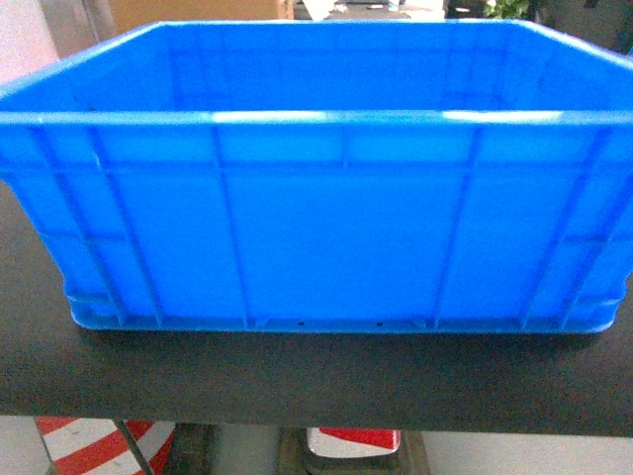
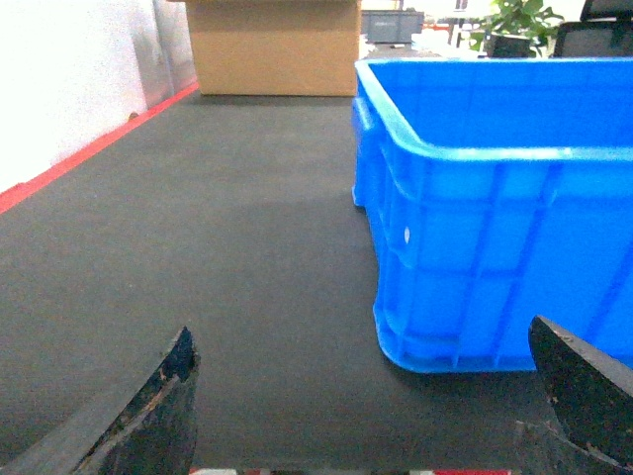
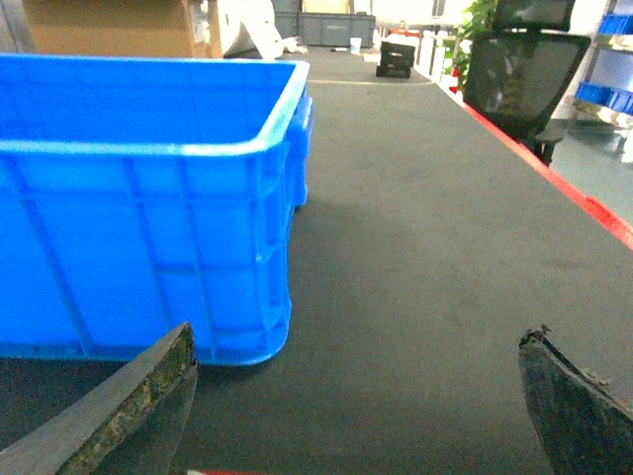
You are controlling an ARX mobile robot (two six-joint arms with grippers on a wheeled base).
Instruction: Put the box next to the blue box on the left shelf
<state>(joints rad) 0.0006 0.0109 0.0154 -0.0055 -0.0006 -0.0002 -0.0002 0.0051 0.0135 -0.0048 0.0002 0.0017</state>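
The box [image 1: 316, 237] is a big bright blue open-top crate with ribbed walls, standing on a dark table [image 1: 297, 381] and filling the head view. Its near left corner [image 2: 425, 297] shows in the left wrist view, its near right corner [image 3: 247, 287] in the right wrist view. My left gripper [image 2: 361, 396] hovers open over the table just left of that corner, holding nothing. My right gripper [image 3: 356, 391] is open too, just right of the crate, nothing between its fingers. Neither touches the box. The left shelf and the other blue box are out of view.
A cardboard carton [image 2: 272, 45] stands at the table's far end. The table has a red edge strip on the left [image 2: 89, 148] and on the right [image 3: 564, 188]. A black mesh chair [image 3: 519, 74] and a plant [image 2: 519, 20] stand beyond the right edge.
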